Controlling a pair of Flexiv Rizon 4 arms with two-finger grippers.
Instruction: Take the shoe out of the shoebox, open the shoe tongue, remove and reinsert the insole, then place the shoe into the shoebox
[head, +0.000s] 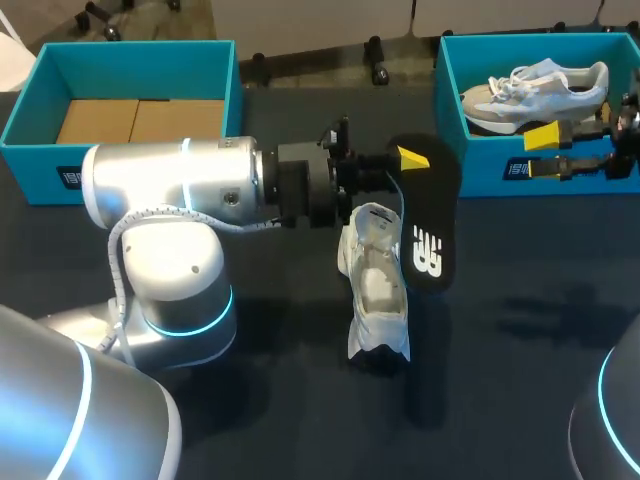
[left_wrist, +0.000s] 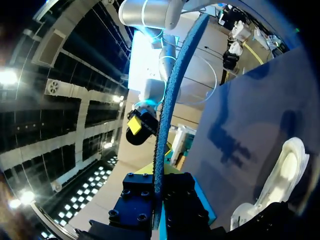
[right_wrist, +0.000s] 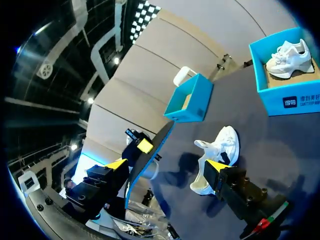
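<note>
A white shoe (head: 375, 290) lies on the dark table, opening up, and also shows in the left wrist view (left_wrist: 280, 175) and the right wrist view (right_wrist: 220, 150). My left gripper (head: 400, 160) holds the black insole (head: 432, 225) just above and right of the shoe. Edge-on, the insole (left_wrist: 170, 100) has a blue underside and is clamped in that gripper (left_wrist: 159, 200). My right gripper (head: 545, 152) stands open in front of the right shoebox (head: 480, 170), with nothing in it. From that gripper (right_wrist: 167, 165), the insole (right_wrist: 150, 155) is to the left.
The teal right shoebox (right_wrist: 290, 97) holds a second white shoe (head: 535, 90). A teal left shoebox (head: 120, 160) at the back left has brown cardboard inside. My left arm's grey body (head: 170, 200) fills the table's left half.
</note>
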